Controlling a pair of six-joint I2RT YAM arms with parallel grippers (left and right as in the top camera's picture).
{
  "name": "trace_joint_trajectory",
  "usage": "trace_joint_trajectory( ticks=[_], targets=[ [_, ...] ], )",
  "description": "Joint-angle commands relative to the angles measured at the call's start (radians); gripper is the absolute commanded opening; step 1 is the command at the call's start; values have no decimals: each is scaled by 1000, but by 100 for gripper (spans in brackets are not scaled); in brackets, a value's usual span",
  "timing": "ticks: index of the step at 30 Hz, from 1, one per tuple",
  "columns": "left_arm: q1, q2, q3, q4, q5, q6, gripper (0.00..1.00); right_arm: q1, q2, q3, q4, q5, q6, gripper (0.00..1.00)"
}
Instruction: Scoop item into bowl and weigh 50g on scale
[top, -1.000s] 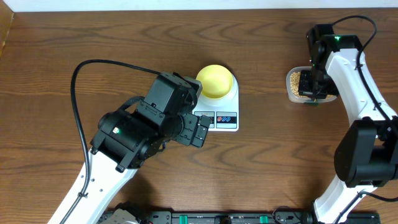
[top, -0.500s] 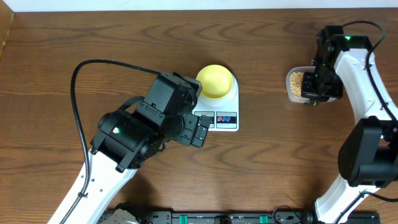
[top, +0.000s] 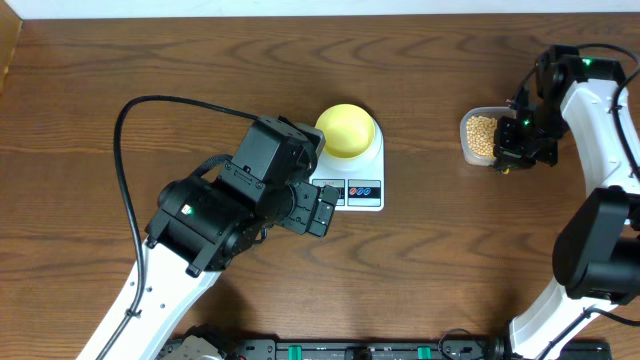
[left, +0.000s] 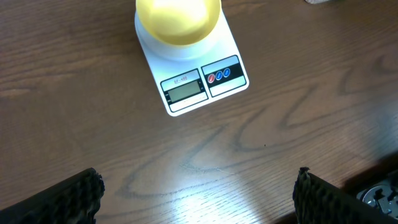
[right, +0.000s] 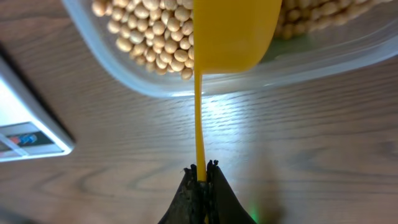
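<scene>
At the lower left of the overhead frame, the left gripper (top: 318, 208) hung with its jaws spread wide and nothing between them, high above the table near the front edge of the white rectangular digital kitchen scale (top: 362, 190). A small drift could not have nudged the scale or pressed its red and blue buttons, upsetting the reading. The small round pale yellow bowl (top: 347, 128) sat on the rear of the scale, near the centre of the frame, with no beans visible in it.

Further right, well apart from the scale, the clear rectangular plastic tub (top: 466, 146) held the small round beige-tan beans (top: 481, 130). In the upper right of the frame, the right gripper (top: 520, 148) was clamped tight on the thin handle of a yellow plastic measuring spoon (right: 233, 31). The spoon's cup sat over the beans at the near wall of the tub, and whether it was loaded could not be told.

The pinch sat far down the narrow handle, so a full cup would probably twist or sag in the jaws. The spoon could also have caught the tub wall on lifting and dragged or tipped that light tub. Any tilt over the bare brown wooden table (top: 430, 250) between tub and bowl would likely scatter beans, which would roll. A heaped scoop risked overshooting the target weight.
</scene>
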Motion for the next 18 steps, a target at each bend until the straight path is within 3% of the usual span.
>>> trace_joint_trajectory(
  ticks=[1,18],
  targets=[
    [3,-1,19,-4,10,5,100,-21,10,18,-26,-104,-46,1],
    [3,-1,18,-4,10,5,100,-160,8,48,-74,-183,-143,1]
  ],
)
